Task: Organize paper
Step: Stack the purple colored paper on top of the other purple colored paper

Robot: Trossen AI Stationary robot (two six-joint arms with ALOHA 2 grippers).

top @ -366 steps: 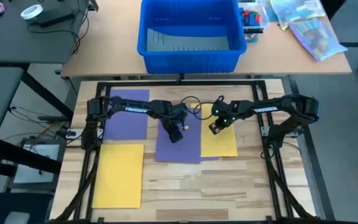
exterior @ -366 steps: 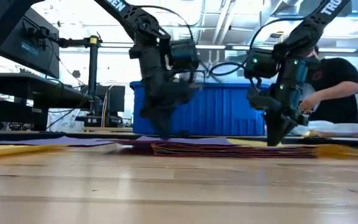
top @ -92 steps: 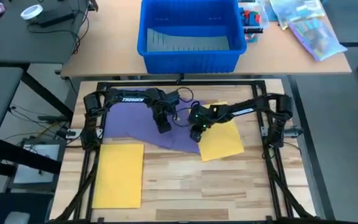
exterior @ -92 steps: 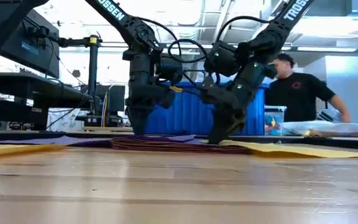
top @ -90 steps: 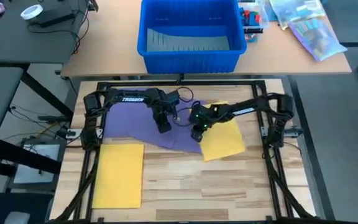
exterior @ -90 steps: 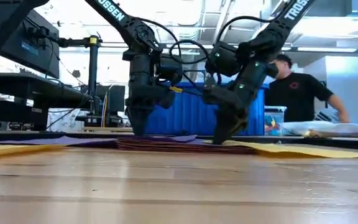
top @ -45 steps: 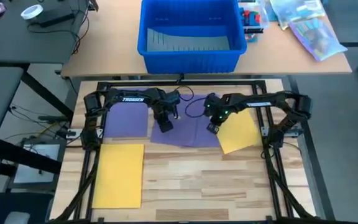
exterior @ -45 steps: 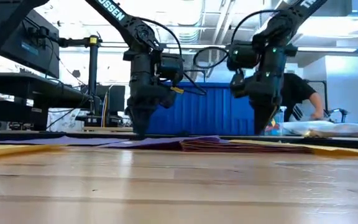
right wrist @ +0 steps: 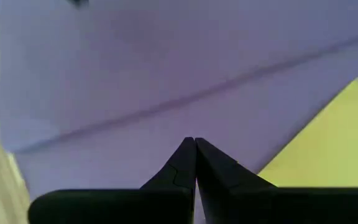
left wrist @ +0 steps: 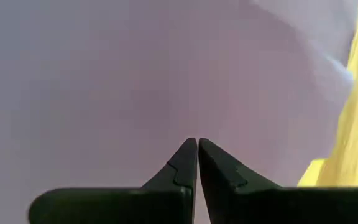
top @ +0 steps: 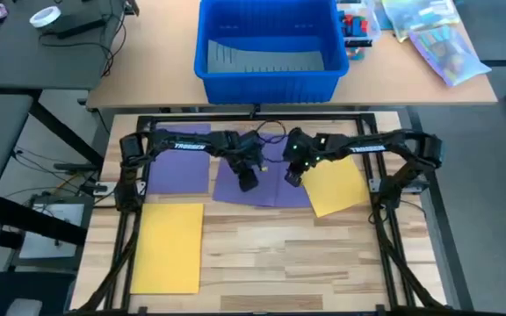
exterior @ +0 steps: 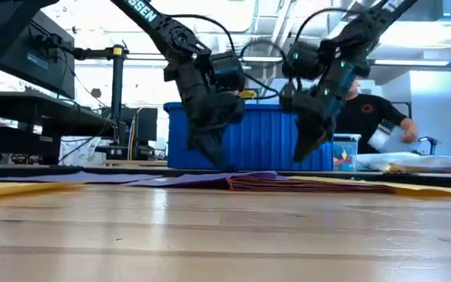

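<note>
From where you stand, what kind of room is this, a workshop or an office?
It looks like a robotics lab or workshop. Two dark arms hang from a black frame over a wooden table spread with coloured paper, a blue bin sits behind, and benches of equipment fill the room beyond.

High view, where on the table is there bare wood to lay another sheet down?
Bare wood runs along the near edge, right of the near yellow sheet and below the purple stack. The back middle is crowded: left gripper, right gripper and the tilted yellow sheet.
</note>
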